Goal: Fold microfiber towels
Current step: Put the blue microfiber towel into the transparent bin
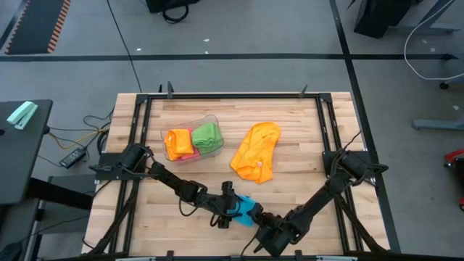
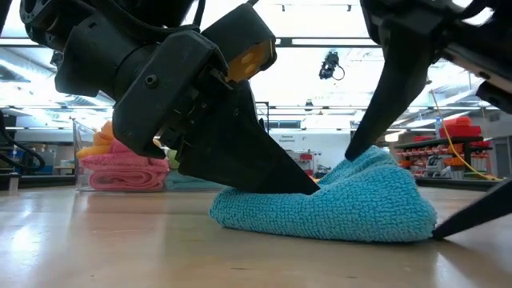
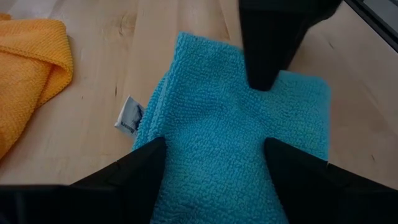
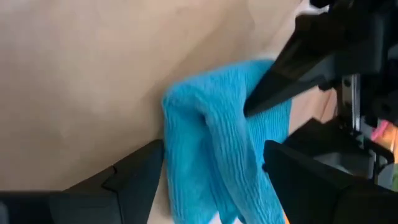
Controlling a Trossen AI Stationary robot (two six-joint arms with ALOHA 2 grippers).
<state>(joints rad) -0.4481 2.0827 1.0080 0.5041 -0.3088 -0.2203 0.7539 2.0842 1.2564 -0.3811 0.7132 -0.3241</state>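
From my remote station I judged the premises to be a robotics lab or industrial workshop. The wooden table (image 1: pixel 290 119) carried a black metal frame (image 1: pixel 232 95) along its edges and stood on a grey floor marked with dark tape lines (image 1: pixel 217 56). Loose cables (image 1: pixel 80 134) trailed past its left edge. Behind the far edge, the low view showed a wide hall with strip ceiling lights (image 2: pixel 320 42) and stocked shelving (image 2: pixel 460 136).
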